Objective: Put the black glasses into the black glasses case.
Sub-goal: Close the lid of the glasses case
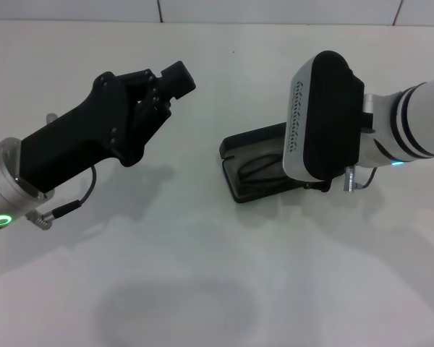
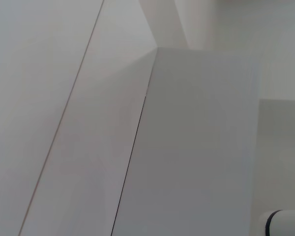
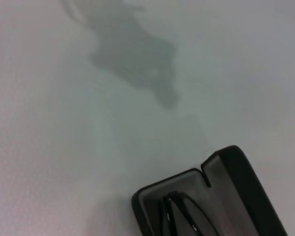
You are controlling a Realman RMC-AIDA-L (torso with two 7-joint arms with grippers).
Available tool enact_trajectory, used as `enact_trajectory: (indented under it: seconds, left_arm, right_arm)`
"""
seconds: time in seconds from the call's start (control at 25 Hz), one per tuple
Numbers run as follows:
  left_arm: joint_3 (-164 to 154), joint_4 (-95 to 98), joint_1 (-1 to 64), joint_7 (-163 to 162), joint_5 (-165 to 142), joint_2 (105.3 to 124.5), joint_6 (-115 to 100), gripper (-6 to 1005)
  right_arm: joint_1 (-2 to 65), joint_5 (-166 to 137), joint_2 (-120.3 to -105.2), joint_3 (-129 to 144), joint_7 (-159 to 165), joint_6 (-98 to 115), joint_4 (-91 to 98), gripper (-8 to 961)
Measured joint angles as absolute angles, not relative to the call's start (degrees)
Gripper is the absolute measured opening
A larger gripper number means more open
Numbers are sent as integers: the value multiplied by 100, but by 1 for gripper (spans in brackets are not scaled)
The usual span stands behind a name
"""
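Glasses (image 1: pixel 259 168) inside open case (image 1: pixel 235 163) — still held.

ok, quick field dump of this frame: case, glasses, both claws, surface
case: black glasses case lying open on the table
glasses: black glasses held inside the open case, partly hidden by the right arm in the head view
left claw: raised over the table, away from the case, holding nothing
right claw: not visible; right wrist directly over the case
surface: white table

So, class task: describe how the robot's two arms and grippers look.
The left gripper is angular matte black on a silver wrist with a glowing green ring and a thin black cable. The right arm is white with black bands and a blue light; its wrist housing is silver-and-black with ribbed slots.
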State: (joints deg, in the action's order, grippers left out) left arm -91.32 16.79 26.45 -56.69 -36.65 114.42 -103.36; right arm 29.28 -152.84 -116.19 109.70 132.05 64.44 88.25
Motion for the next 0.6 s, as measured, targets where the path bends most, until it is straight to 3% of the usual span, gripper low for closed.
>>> enact_trajectory:
  seconds: [0.6]
  left_arm:
    - [-9133,1669,2700,-5671,-3662,11432,-10226,39]
  right_arm:
    - [2273,-14636,-11600,10488,13157,7219,9914,193]
